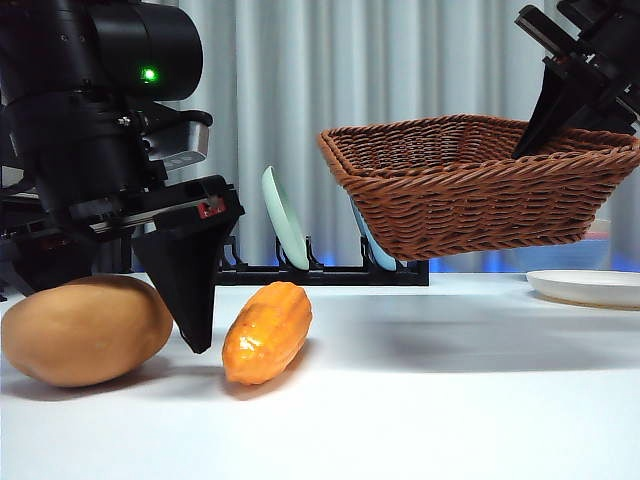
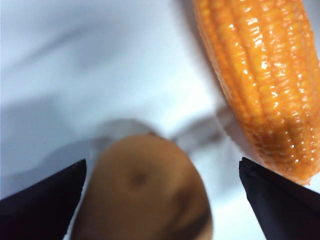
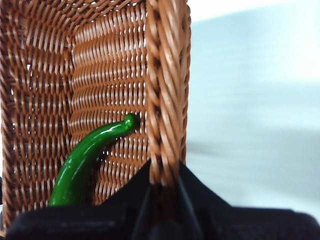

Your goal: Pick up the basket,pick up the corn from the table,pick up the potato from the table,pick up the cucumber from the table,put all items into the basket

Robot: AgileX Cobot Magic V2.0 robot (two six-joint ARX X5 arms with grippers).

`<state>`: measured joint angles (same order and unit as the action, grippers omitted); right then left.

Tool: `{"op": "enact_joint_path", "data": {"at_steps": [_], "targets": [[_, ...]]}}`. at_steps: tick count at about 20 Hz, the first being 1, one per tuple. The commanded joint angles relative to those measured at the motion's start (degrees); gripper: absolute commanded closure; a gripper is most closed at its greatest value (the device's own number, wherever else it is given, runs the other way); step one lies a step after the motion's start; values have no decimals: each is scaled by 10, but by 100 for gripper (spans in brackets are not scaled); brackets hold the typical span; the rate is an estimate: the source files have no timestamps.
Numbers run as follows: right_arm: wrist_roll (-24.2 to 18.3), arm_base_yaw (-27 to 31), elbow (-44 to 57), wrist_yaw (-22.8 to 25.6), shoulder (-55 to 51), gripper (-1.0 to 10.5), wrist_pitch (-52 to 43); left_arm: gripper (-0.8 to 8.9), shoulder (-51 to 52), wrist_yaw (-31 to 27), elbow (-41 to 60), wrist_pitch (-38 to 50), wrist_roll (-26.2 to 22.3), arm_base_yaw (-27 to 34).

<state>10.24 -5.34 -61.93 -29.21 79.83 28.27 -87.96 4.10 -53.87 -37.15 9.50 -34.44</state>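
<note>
Potato (image 2: 145,192) between the open left pincer's (image 2: 160,200) jaws, corn (image 2: 260,85) just beside; right pincer (image 3: 165,187) clamped on basket (image 3: 167,90) rim.

One wicker basket (image 1: 480,185), and inside it one cucumber (image 3: 85,160). On the table (image 1: 450,400) lie one potato (image 1: 85,330) and one corn cob (image 1: 267,332) — two vegetables side by side. A black dish rack (image 1: 320,270) holds two upright plates — one pale green plate (image 1: 284,216), one light blue plate (image 1: 372,245). One white plate (image 1: 588,287) lies flat. Two grippers show: left gripper (image 2: 160,200) and right gripper (image 3: 162,195).
</note>
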Motion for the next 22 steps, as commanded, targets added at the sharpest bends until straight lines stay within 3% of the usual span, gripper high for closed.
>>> {"op": "enact_joint_path", "data": {"at_steps": [1, 6, 11, 14, 17, 22], "targets": [[3, -1, -5, -7, -5, 962, -10, 830, -3, 0, 5, -9, -8, 0], [2, -1, -5, -7, -5, 962, -10, 821, 12, -11, 3, -17, -29, 0], [5, -1, -5, -7, -4, 962, -10, 821, 178, -9, -92, -111, -8, -2], [9, -14, -5, -7, -4, 962, -11, 821, 243, -9, -184, -38, 10, -10], [15, -38, -5, -8, -4, 962, -10, 821, 203, -8, -240, 39, 10, -12], [20, -83, -5, -7, -4, 962, -10, 821, 39, -4, -271, 85, 9, -22]]}}
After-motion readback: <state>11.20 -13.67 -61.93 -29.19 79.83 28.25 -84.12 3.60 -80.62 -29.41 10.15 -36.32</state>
